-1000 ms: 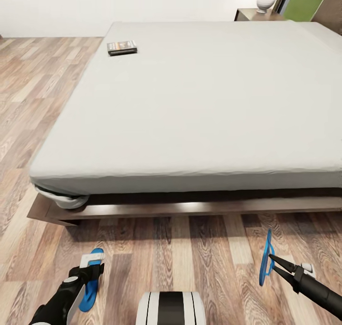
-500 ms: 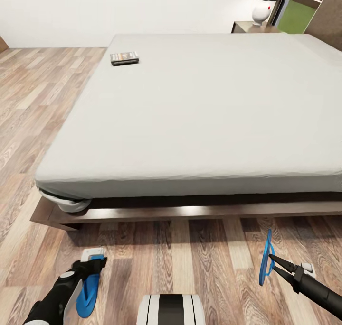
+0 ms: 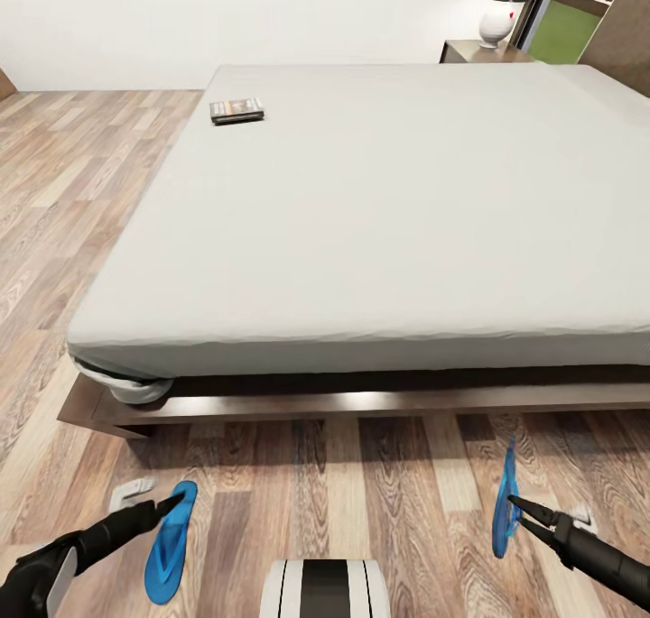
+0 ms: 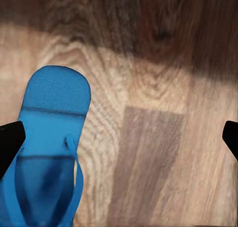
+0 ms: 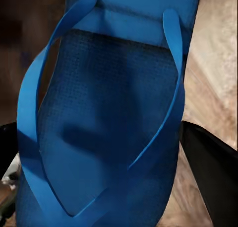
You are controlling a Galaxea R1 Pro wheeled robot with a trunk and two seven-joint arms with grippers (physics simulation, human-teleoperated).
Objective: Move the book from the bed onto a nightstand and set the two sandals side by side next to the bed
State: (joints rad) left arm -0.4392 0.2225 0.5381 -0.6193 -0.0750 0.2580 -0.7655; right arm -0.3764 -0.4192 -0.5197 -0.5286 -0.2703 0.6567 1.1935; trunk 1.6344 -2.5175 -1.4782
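Observation:
One blue sandal [image 3: 170,544] lies flat on the wood floor in front of the bed [image 3: 379,212], sole down [image 4: 49,152]. My left gripper [image 3: 155,502] hovers just above its heel end, open [image 4: 119,137], with one finger over the sandal's edge. The other sandal [image 3: 504,501] stands on its edge off the floor, and my right gripper [image 3: 516,511] is shut on it; its straps and footbed show between the fingers [image 5: 106,137]. The book [image 3: 236,110] rests on the mattress near the far left corner. A nightstand [image 3: 478,52] stands beyond the bed at the far right.
A white lamp [image 3: 498,23] stands on the nightstand. The bed's dark wooden frame [image 3: 271,404] juts out low over the floor, with bunched sheet at its left corner [image 3: 135,385]. Plank floor runs left of the bed. My base [image 3: 325,586] shows at the lower edge.
My left gripper has let go of its sandal, which now lies flat on the floor, and the left arm has drawn back to the left and down. The right arm has moved slightly.

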